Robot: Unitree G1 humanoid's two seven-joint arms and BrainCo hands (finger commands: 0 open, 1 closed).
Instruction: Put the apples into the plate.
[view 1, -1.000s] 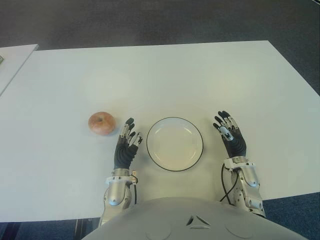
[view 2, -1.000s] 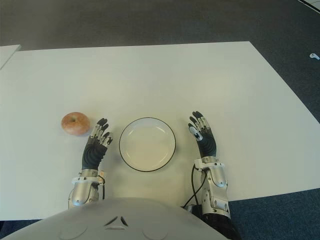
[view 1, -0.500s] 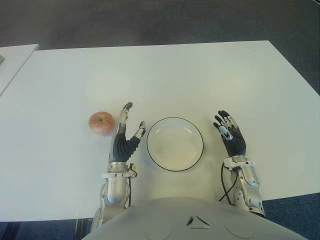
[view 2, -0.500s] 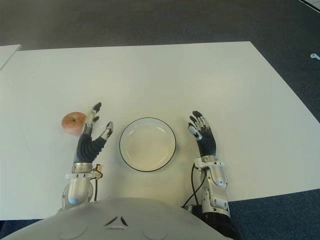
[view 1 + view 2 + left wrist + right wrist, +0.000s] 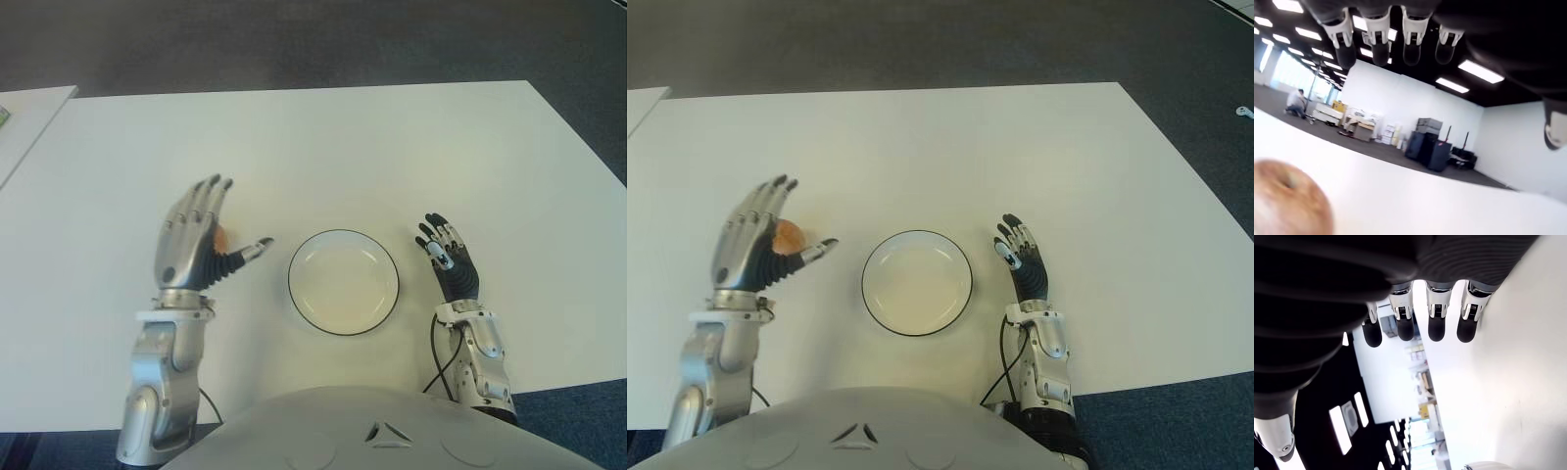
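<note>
A reddish apple lies on the white table, left of the plate, and is mostly hidden behind my raised left hand. In the left wrist view the apple shows below the spread fingers, apart from them. That hand is open, lifted above the table, thumb pointing toward the plate. The white plate with a dark rim sits at the table's front middle and holds nothing. My right hand shows just right of the plate, open, fingers straight.
A second white table edge shows at the far left. Dark carpet lies beyond the table's far edge. A small white object lies on the floor at the far right.
My left hand has risen from beside the plate, moved left and up over the apple and turned, now covering most of it. The right hand has barely moved.
</note>
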